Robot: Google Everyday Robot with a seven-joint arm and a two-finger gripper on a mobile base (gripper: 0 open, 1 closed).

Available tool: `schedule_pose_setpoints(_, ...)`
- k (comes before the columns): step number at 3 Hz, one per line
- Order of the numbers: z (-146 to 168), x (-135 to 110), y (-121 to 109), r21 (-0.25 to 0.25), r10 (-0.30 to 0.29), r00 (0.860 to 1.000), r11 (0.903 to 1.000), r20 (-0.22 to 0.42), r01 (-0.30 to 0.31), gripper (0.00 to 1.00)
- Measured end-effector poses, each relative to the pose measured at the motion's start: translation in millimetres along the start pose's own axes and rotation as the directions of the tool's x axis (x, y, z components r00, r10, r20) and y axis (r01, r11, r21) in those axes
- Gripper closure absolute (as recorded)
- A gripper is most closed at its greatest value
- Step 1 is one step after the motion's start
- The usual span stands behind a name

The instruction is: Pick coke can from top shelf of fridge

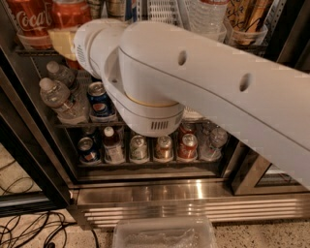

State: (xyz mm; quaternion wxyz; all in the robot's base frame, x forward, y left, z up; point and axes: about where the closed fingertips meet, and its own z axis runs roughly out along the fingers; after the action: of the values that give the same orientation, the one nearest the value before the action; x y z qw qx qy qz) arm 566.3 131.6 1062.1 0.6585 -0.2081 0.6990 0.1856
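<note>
Fridge fills the background, with speckled floor and loose cables at lower left.

Upper left: the coke can stands upright in its lane on the top shelf. A second red can is held in the gripper just beside it, label not readable. Below them are water bottles and a Pepsi can.

The arm crosses from lower right to upper left, and its elbow covers the middle racks. The gripper is mostly hidden behind the wrist, but it's closed. It's past the arm's upper-left end, near the coke lane.

Risks:
- The arm blocks most of the view, so final alignment is near blind.
- The coke can gets tipped or pushed back down the lane.
- The elbow clips the Pepsi can or the bottles.

The bottom-rack cans at right look out of reach.
</note>
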Motion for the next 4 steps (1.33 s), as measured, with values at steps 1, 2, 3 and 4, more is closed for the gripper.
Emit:
schedule_pose_setpoints(1,-6,33,14,-0.124,0.001,0.998,0.9923,-0.057,-0.008,1.00)
schedule_pose_setpoints(2,-11,30,24,-0.184,0.022,0.999,0.9825,-0.049,-0.030,1.00)
schedule_pose_setpoints(3,-20,29,26,-0.191,0.024,0.999,0.9811,-0.045,-0.032,1.00)
schedule_pose_setpoints(4,-54,31,38,-0.209,0.053,0.997,0.9759,-0.049,-0.063,1.00)
